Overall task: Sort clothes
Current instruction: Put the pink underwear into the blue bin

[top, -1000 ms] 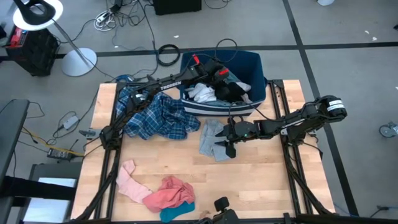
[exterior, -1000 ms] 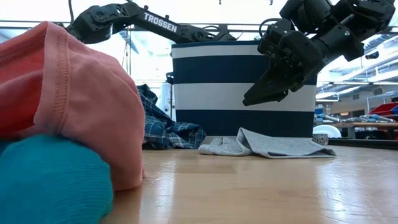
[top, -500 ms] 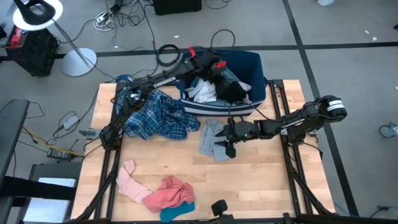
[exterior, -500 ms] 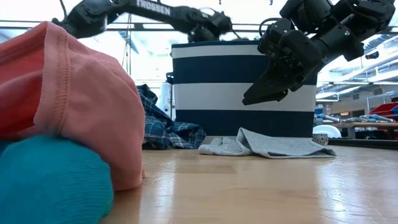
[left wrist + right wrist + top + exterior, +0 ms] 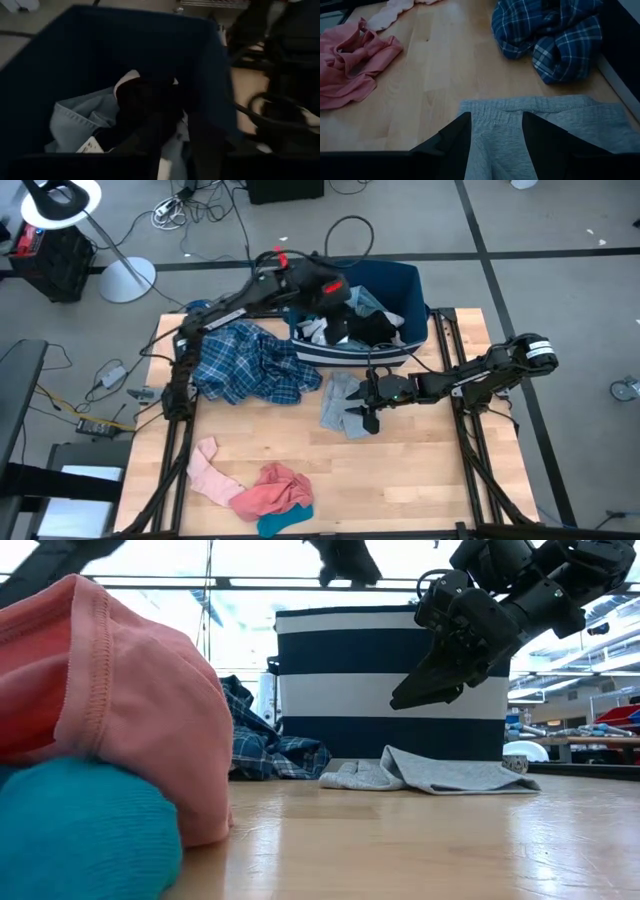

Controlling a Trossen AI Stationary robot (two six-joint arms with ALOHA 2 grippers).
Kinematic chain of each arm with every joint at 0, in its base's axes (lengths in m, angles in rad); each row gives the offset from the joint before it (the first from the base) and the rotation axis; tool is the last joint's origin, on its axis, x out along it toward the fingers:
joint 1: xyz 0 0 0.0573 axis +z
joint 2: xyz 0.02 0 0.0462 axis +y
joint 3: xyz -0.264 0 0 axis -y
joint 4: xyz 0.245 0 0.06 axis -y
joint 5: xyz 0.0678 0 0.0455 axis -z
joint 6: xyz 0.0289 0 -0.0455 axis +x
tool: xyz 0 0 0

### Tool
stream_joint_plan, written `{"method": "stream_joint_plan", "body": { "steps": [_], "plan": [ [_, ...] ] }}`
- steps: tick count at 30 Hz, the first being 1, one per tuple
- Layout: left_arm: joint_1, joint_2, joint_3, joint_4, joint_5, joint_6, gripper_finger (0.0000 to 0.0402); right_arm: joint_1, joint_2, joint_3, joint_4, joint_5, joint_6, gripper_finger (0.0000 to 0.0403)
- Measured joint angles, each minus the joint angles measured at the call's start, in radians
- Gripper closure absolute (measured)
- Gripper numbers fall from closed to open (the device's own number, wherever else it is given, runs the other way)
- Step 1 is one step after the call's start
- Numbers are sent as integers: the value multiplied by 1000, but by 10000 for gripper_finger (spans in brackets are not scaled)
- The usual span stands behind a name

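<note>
The dark blue bin [image 5: 400, 290] with its white band serves as the landmark at the far edge of the wooden table [image 5: 420, 470]. Largest of the clothes, the blue plaid shirt [image 5: 250, 365] lies crumpled on the table just to the left of the bin, one corner reaching the bin's front wall. Inside the bin sit a black piece [image 5: 372, 328], a white piece [image 5: 312, 330] and a light blue garment [image 5: 70, 122] heaped together. A grey garment [image 5: 340, 402] lies flat on the table just in front of the bin. Well in front of the bin, near the table's front left corner, are a pink piece [image 5: 272, 488], a paler pink strip [image 5: 212, 470] and, touching the pink piece, a teal sock [image 5: 285, 520]. The left gripper [image 5: 335, 288] hangs above the bin's left half, over the heap; its wrist view looks down into the bin, but its fingers, part open, are too dark to make out, so I cannot tell whether they carry anything. The right gripper [image 5: 495, 132] hovers low over the grey garment in front of the bin, its fingers [image 5: 452, 140] spread apart with the cloth showing between them and nothing held. The step in hand looks like the left arm working at the bin while the right is poised to pick. The next move likely calls for the left gripper to swing away from the bin and over to the blue plaid shirt.
</note>
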Motion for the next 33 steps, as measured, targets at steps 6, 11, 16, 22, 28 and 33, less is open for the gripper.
{"method": "stream_joint_plan", "body": {
  "steps": [6, 11, 16, 22, 28, 33],
  "plan": [
    [-67, -125, 0, -104, -49, 15, 317, 7, 0, 0, -2, -1, 11, 224],
    [-142, -214, 0, -207, -132, -39, 319, 14, 0, 0, -2, -4, 11, 224],
    [-276, -291, 0, -238, -283, -62, 319, 14, 0, 0, -8, -4, 13, 224],
    [-440, -332, -7, -294, -435, -129, 319, 14, 0, 0, -9, -4, 26, 224],
    [-591, -392, -178, -269, -581, -202, 319, 18, 0, 0, -8, -4, 27, 224],
    [-698, -507, -456, -105, -657, -244, 319, 26, 0, 0, -7, -4, 27, 224]
  ]
}}
